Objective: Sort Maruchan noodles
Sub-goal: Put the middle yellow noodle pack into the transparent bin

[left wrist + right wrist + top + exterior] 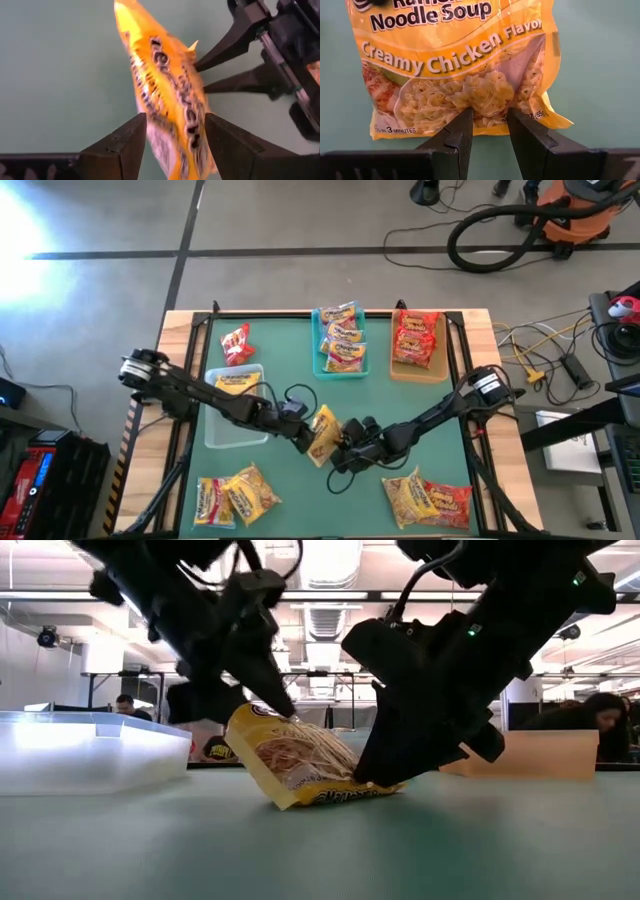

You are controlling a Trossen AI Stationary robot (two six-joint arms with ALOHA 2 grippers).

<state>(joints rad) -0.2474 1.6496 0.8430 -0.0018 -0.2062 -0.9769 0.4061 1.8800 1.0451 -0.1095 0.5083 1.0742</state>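
The yellow packet [300, 765] is pinched by the right gripper [487, 127] at its lower edge; the left gripper [175, 145] is spread around it. The thin pinch could slip, so the packet may be dropped.

Bright overhead light throughout. In the high view, strong glare washes out the floor [40, 220] at the upper left of the frame. In the low view, ceiling lights [330, 560] glow at the top, leaving both arms as dark silhouettes. The packet [167, 95] in the left wrist view is motion-blurred, its lettering smeared; the right wrist view is sharp.
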